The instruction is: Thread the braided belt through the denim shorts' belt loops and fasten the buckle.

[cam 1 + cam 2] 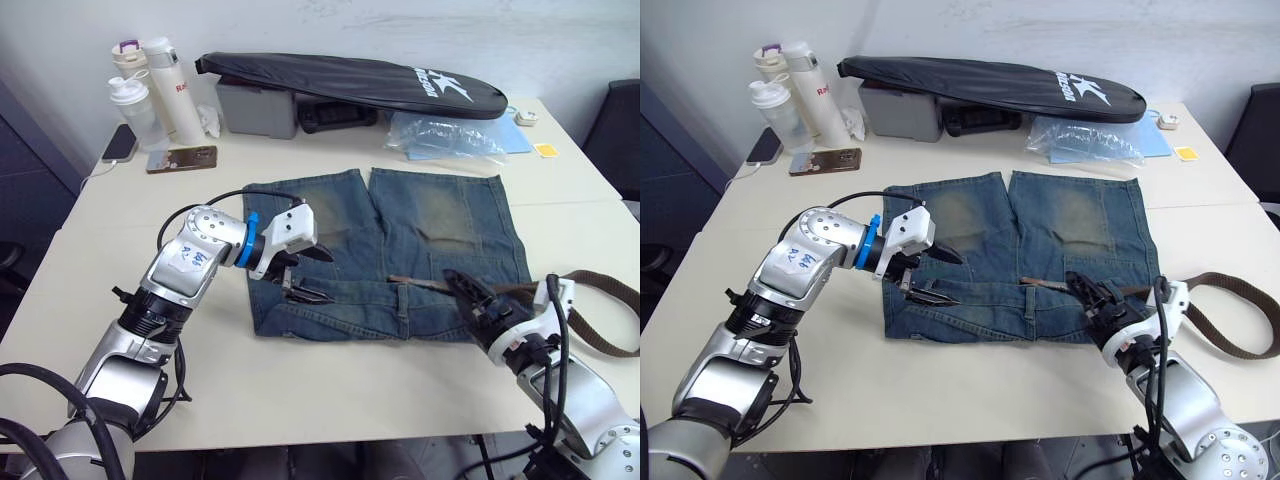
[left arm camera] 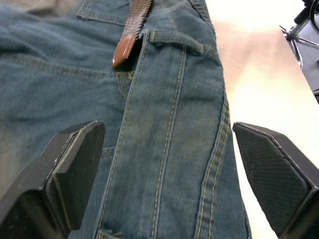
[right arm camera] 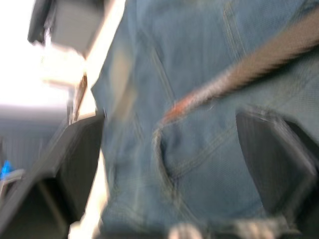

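Left end effector (image 1: 308, 273): fingers spread wide, empty, poised over the waistband of the denim shorts (image 1: 400, 250), left part. Right end effector (image 1: 1083, 291): fingers apart, over the waistband's right part, holding nothing. Braided belt (image 1: 600, 320): long axis running along the waistband, brown tip (image 2: 122, 50) pointing toward the left end effector, beside a belt loop (image 2: 177, 40); the rest trails off right across the desk (image 1: 330, 390). Left wrist view shows tip and loop close up; eye views show the belt's trailing loop

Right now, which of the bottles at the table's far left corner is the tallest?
The white bottle, standing nearest the grey box. It rises above the pink-lidded bottle behind and the clear shaker bottle in front.
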